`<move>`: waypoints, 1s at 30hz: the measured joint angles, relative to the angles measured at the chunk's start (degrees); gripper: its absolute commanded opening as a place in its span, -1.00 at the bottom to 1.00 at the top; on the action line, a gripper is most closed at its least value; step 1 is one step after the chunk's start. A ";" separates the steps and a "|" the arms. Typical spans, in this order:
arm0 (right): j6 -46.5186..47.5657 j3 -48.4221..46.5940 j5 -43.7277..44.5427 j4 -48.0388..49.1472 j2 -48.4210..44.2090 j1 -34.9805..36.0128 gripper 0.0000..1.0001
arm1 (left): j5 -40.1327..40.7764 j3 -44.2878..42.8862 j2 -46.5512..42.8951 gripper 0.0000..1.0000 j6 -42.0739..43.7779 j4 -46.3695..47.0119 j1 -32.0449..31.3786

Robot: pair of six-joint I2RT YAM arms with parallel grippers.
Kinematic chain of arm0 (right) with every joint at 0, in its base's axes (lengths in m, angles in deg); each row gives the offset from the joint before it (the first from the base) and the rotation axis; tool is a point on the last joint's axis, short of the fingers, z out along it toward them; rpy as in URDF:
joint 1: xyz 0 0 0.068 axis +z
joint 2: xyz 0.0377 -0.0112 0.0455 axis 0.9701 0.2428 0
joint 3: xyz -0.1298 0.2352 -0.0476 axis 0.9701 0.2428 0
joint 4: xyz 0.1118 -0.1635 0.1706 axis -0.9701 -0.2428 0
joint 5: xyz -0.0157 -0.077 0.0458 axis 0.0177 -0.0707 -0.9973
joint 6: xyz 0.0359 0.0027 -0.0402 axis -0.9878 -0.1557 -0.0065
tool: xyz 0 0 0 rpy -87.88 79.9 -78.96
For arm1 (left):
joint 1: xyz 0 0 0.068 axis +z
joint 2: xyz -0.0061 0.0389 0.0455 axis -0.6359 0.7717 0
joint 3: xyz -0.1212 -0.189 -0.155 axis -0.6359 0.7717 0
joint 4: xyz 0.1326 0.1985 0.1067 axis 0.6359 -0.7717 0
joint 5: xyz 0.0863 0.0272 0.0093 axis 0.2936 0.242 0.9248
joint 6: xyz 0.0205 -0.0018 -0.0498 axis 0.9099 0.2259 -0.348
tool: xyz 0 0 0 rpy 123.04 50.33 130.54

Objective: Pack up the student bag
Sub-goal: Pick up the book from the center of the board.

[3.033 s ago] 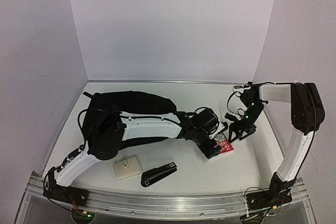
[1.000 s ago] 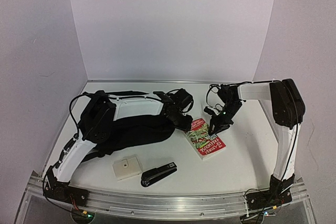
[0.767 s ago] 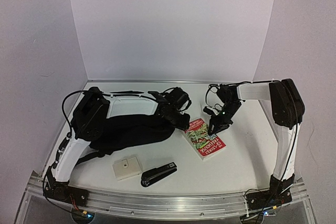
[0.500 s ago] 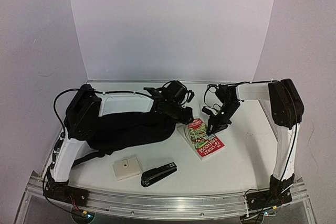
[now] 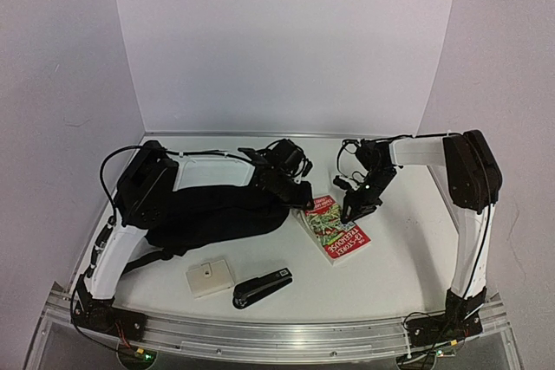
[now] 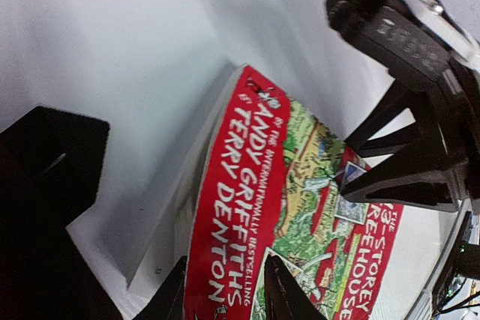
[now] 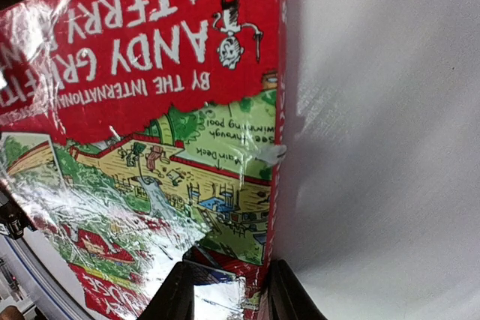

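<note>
Nearest lie a black stapler (image 5: 262, 287) and small beige flat box (image 5: 210, 276), at 7 o'clock from the red-and-green paperback book (image 5: 336, 226); the large black fabric student bag (image 5: 217, 217) slumps at its 9 o'clock. The left gripper (image 5: 303, 197) and right gripper (image 5: 352, 210) straddle the book's far corners, fingers part spread; whether either pinches, I cannot tell. Crowded so, they may clash or shove the book askew.

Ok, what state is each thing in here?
Large black fabric backpack: lying slumped, opening not visible.
Red paperback book: closed, cover up.
Black stapler: closed, lying free.
Small beige square pad: lying flat.
Left gripper: at book's corner, grip unclear.
Right gripper: at book's edge, grip unclear.
</note>
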 measured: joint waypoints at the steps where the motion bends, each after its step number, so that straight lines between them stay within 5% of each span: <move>1: 0.00 0.00 0.00 0.00 0.00 0.00 -0.36 | 0.05 0.01 0.14 -0.35 -0.44 -0.48 0.39; 16: -0.09 -0.13 -0.04 -0.09 0.00 0.02 -0.32 | -6.23 3.14 0.15 -0.69 -2.01 4.75 1.67; 19: -0.12 -0.22 -0.04 -0.19 0.05 0.04 -0.28 | -7.46 3.11 0.15 -0.93 -2.28 4.87 1.61; 21: -0.24 -0.36 -0.02 -0.32 0.09 0.11 -0.18 | -7.81 3.10 0.15 -1.00 -2.53 4.83 1.60; 27: -0.65 -0.96 -1.78 0.67 -0.29 0.42 0.58 | -7.82 5.98 -1.42 -1.00 -1.39 6.96 1.48; 30: 0.08 -0.50 -4.82 1.21 -0.97 -0.40 0.73 | -7.46 10.55 -5.06 -1.00 0.66 8.94 1.40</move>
